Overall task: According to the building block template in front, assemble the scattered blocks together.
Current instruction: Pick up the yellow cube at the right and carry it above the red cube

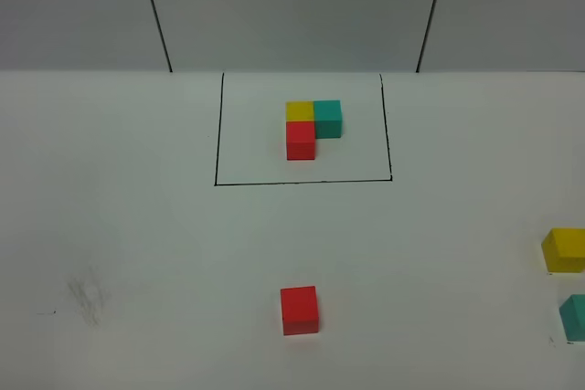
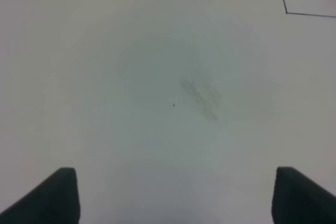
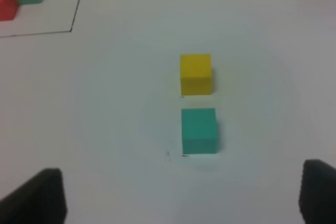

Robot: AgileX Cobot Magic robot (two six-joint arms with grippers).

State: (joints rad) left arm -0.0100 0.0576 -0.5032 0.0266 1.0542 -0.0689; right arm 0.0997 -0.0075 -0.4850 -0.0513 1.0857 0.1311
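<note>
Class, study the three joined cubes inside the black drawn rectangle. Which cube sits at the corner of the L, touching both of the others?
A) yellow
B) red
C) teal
A: in the template, the yellow cube has the teal cube against one side and the red cube against the adjoining side.

Of the left end effector (image 2: 176,198), two matte black, blunt-cornered fingers (image 2: 55,198) are seen; the right end effector (image 3: 181,195) is shown with the same dark fingers.
</note>
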